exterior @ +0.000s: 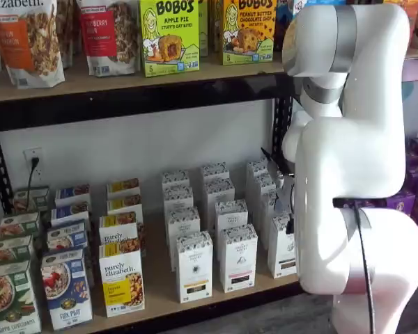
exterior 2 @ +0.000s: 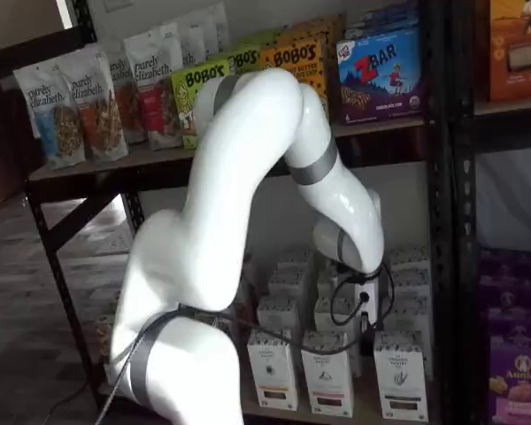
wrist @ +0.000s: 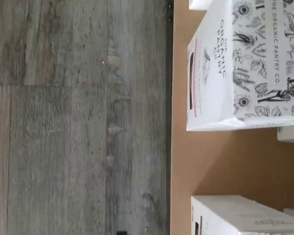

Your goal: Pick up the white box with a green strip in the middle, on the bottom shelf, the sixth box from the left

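The white box [exterior: 281, 248] stands at the front right of the bottom shelf [exterior: 160, 296], partly hidden by my arm. It shows whole in a shelf view [exterior 2: 400, 376], with a speckled top band and a dark strip low on its front. My gripper [exterior 2: 365, 324] reaches down just left of it, into the gap to the neighbouring white carton [exterior 2: 327, 376]. In a shelf view only dark parts of the gripper [exterior: 290, 221] show beside the arm, so its jaws cannot be read. The wrist view shows a pink-striped white carton [wrist: 235, 63], bare shelf board [wrist: 225, 161] and a second white carton [wrist: 240, 218].
More white cartons stand in rows behind [exterior: 216, 188]. A yellow-striped white carton [exterior: 194, 268], purely elizabeth boxes [exterior: 121, 282] and cereal boxes [exterior: 66, 285] fill the shelf's left. The black upright [exterior 2: 442, 221] stands close on the right. Grey plank floor [wrist: 78, 117] lies before the shelf edge.
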Available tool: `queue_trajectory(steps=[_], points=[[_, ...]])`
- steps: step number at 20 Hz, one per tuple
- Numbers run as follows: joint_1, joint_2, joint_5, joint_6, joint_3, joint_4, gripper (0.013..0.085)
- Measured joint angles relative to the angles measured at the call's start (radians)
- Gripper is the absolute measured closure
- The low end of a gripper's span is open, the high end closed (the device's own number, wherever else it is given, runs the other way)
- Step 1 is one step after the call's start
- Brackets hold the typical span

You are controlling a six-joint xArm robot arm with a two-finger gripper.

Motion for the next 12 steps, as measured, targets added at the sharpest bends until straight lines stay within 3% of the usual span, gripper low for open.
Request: queue_trajectory(steps=[3, 12], points=[[-0.007, 0.022, 0.054, 0.084, -0.044, -0.100, 0.0130], [-0.014, 0.117, 0.043, 0.099, -0.144, -0.124, 0.0130]])
